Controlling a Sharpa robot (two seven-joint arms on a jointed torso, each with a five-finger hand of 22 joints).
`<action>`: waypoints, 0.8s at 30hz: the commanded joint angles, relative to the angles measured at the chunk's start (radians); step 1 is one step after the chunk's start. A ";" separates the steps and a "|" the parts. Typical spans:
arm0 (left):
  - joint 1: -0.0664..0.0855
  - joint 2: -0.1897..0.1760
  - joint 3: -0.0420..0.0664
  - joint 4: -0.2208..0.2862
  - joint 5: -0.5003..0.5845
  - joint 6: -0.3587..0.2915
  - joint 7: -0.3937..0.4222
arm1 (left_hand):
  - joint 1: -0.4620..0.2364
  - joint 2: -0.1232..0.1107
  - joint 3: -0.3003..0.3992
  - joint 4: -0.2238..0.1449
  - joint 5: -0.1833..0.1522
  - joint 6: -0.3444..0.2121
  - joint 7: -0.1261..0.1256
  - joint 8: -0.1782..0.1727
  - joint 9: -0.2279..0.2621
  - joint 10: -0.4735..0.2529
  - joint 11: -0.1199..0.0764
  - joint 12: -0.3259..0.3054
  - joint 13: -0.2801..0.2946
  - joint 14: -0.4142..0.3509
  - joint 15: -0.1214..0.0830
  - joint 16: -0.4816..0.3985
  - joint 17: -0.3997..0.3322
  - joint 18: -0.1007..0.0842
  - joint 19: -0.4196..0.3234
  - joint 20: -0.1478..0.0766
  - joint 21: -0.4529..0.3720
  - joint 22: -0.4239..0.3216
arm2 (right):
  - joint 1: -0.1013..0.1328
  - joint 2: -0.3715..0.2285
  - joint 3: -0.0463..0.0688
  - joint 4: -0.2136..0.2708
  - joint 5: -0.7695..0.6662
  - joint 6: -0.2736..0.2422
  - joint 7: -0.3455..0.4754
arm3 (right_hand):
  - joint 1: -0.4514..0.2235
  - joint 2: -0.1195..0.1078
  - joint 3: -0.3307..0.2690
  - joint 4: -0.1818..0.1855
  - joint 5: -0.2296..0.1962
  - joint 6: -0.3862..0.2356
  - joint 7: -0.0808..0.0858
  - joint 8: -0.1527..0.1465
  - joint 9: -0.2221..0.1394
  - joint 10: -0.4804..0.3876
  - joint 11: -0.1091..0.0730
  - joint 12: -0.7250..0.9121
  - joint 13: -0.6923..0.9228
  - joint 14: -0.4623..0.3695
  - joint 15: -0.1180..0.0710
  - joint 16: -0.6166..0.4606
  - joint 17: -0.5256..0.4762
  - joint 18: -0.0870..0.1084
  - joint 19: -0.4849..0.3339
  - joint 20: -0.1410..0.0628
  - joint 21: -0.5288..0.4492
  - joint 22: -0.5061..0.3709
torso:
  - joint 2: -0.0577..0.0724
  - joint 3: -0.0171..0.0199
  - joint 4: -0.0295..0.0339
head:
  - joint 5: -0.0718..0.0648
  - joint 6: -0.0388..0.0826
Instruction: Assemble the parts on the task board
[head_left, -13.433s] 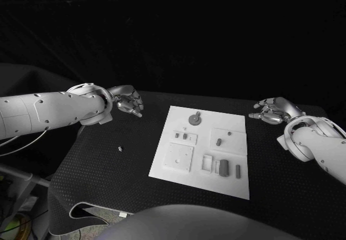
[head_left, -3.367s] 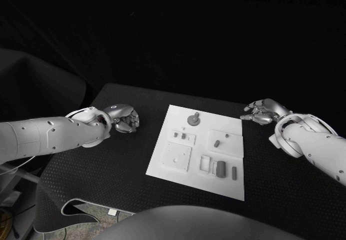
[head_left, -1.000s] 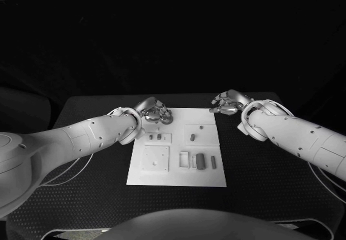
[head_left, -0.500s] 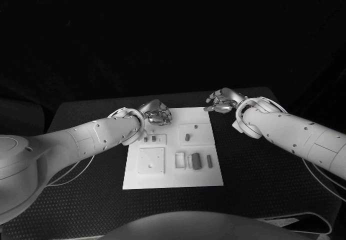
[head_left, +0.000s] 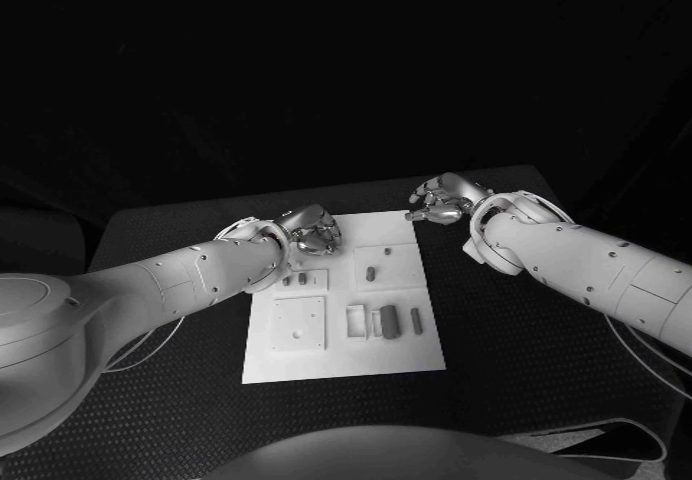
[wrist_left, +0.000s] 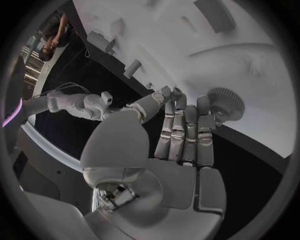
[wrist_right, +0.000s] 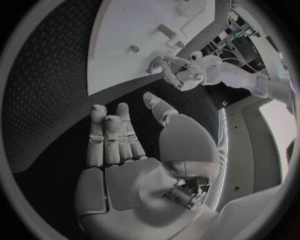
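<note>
Left hand reaching over the board's far-left corner toward the gear.

The board (head_left: 325, 350) is lying mid-table; the left hand (head_left: 315, 232), fingers curled and holding nothing, is hovering at its far-left corner, the gear (wrist_left: 226, 103) lying flat just past its fingertips (wrist_left: 187, 107). The right hand (head_left: 440, 199), also empty with fingers apart, is waiting off the far-right corner, farther from the gear.
</note>
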 joint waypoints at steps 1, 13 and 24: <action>0.000 0.007 0.000 -0.001 -0.045 -0.024 0.019 | 0.008 0.016 0.006 0.000 0.003 0.004 0.000 -0.004 0.002 0.001 -0.009 0.003 0.009 -0.016 0.009 -0.008 -0.012 0.018 -0.014 0.006 0.003 0.024 | 0.002 -0.002 0.000 0.004 -0.007 0.010 0.003 | -0.007 0.004 -0.004 0.004 -0.001 -0.002 0.011 0.005 -0.001 -0.008 0.001 0.007 -0.001 -0.007 0.001 -0.005 -0.001 0.015 -0.002 -0.007 -0.005 0.013 | 0.007 0.0052 -0.0041 | 0.000 0.002; -0.003 0.014 -0.001 0.001 -0.094 -0.047 0.027 | 0.004 0.013 0.002 0.000 0.003 0.004 0.000 -0.005 0.011 0.001 -0.010 0.003 0.011 -0.106 0.055 -0.025 -0.072 0.031 -0.097 0.053 0.001 0.022 | 0.005 -0.005 0.000 0.005 -0.007 0.011 0.002 | -0.007 0.004 -0.004 0.004 -0.001 -0.002 0.011 0.005 -0.002 -0.008 0.001 0.007 -0.001 -0.007 0.001 -0.005 -0.001 0.015 -0.002 -0.007 -0.005 0.013 | 0.009 0.0045 -0.0040 | -0.005 -0.001; -0.012 0.026 -0.002 -0.015 -0.213 -0.090 0.039 | 0.009 -0.001 0.008 0.000 0.003 -0.007 0.004 -0.010 0.016 -0.012 -0.007 0.001 0.011 -0.148 0.081 -0.026 -0.115 0.015 -0.185 0.082 -0.054 0.010 | 0.006 -0.007 0.000 0.007 -0.008 0.012 0.002 | -0.007 0.004 -0.004 0.004 -0.001 -0.002 0.011 0.005 -0.002 -0.008 0.001 0.007 -0.001 -0.007 0.001 -0.005 -0.001 0.015 -0.002 -0.007 -0.005 0.013 | 0.012 0.0048 -0.0039 | -0.007 0.000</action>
